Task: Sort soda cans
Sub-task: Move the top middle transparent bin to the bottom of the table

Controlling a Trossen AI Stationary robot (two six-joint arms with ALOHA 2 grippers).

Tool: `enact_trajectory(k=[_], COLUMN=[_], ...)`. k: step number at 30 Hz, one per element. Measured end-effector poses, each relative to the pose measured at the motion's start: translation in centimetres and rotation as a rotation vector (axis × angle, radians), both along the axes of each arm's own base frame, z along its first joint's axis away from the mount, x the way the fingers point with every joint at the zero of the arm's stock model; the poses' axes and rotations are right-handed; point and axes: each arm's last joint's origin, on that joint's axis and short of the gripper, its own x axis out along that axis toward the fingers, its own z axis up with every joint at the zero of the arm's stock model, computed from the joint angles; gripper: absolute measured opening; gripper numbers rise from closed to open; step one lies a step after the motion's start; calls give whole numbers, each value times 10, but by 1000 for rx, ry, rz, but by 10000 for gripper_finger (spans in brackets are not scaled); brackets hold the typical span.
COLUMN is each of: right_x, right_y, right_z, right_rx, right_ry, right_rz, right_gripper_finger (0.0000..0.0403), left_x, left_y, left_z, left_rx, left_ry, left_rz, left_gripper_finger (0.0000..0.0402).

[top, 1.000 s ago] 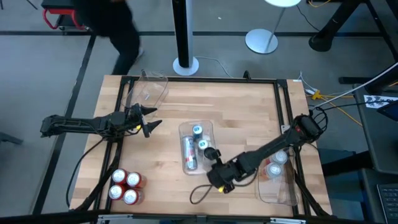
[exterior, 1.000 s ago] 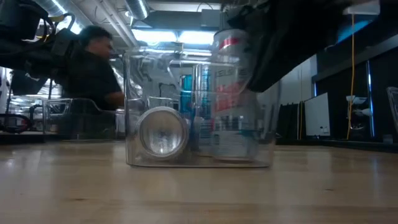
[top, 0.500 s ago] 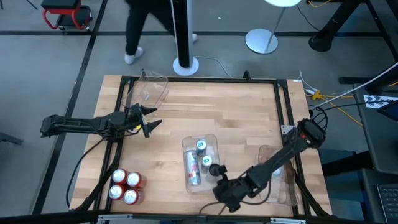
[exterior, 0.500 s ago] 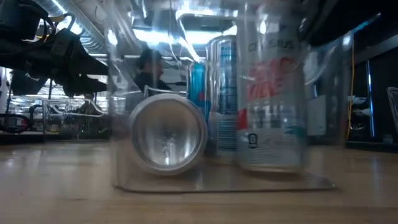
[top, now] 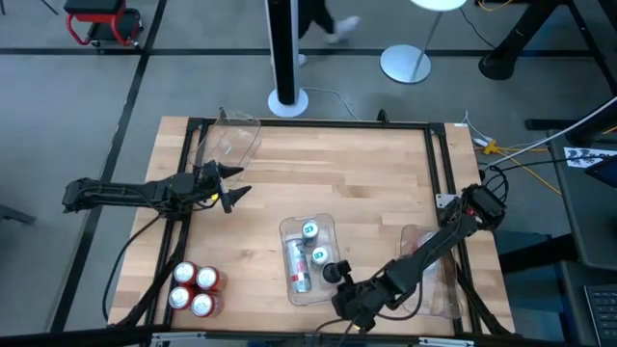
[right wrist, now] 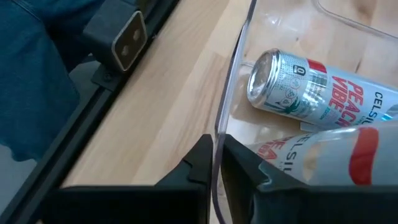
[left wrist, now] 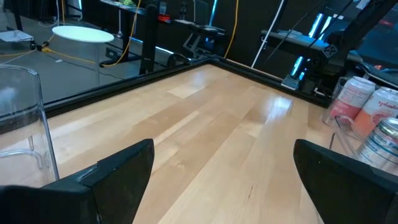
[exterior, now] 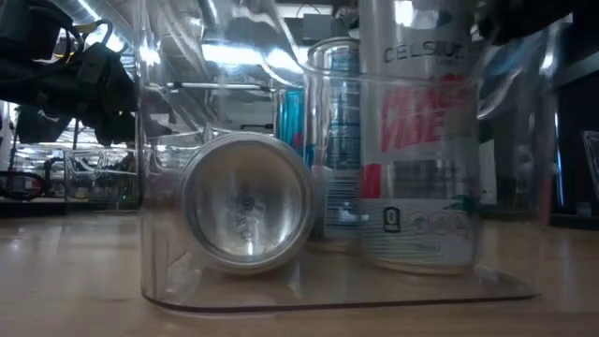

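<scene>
Near the table's front edge, we are pinching the thin wall of the clear rectangular plastic bin (top: pixel 310 286) between our right gripper (right wrist: pixel 214 163)'s nearly closed jaws. Inside it, just beyond the jaws, slim silver soda cans (top: pixel 299 265) are lying lengthwise front-to-back and standing. Farther off, our left gripper (top: pixel 231 183) is hovering wide open, empty.

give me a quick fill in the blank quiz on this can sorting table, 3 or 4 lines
1. The right gripper is shut on the thin clear wall of the ____ that holds silver-white cans.
2. Inside it, one silver-white can lies on its ____, beside two upright cans.
3. The red cans stand in a cluster near the table's front-____ corner.
4. The left gripper hovers with its fingers ____.

Missing words: bin; side; left; open
</scene>
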Motion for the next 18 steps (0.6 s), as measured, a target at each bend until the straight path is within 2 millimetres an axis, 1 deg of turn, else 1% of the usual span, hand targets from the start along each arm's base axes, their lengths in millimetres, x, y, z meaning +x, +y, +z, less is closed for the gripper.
enact_trajectory(k=[3, 6, 11, 15, 18], right_x=[2, 3, 5, 9, 12], right_y=[-2, -3, -5, -5, -8], right_z=[0, 0, 0, 11, 27], right_rx=[-2, -3, 56, 81, 53], right_ry=[-4, -5, 38, 70, 89], right_rz=[0, -2, 39, 97, 118], right_gripper_finger=[53, 88, 136, 154, 156], left_x=[0, 0, 0, 0, 0], left_y=[0, 0, 0, 0, 0], left_z=[0, 0, 0, 1, 1], left_rx=[0, 0, -3, -3, -4], left_ry=[0, 0, -2, -12, -8], left_rz=[0, 0, 1, 0, 1], left_gripper_finger=[375, 375, 375, 375, 375])
